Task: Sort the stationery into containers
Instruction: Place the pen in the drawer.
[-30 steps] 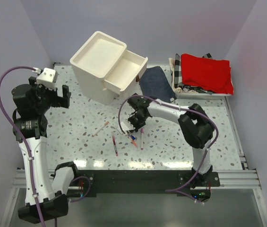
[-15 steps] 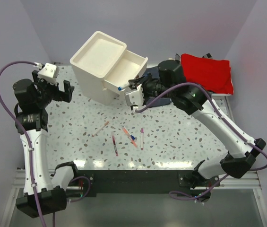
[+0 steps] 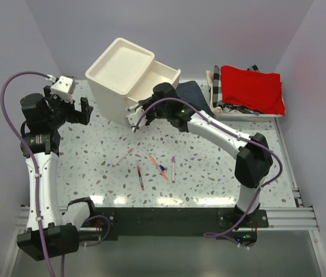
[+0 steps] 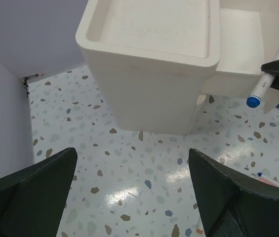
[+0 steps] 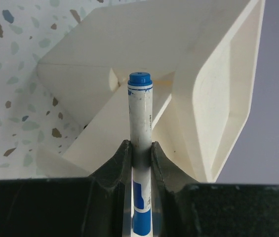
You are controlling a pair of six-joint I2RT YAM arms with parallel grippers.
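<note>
The top external view looks steeply down from above and behind the arm bases. It stands far enough back to take in the whole desk (image 3: 93,156), with the drawer unit (image 3: 109,109) at the back, just left of centre. The left wrist view sits off the unit's left side, raised. It faces down and across at the unit's tray top and side wall from middling range, with the left jaws in the bottom corners. The right wrist view is much closer, off the unit's right front. It looks along the blue-capped stick (image 5: 140,118) between the right jaws, and the unit fills the background. All three views share the unit and the stick; the two wrist views see them from roughly opposite sides.
</note>
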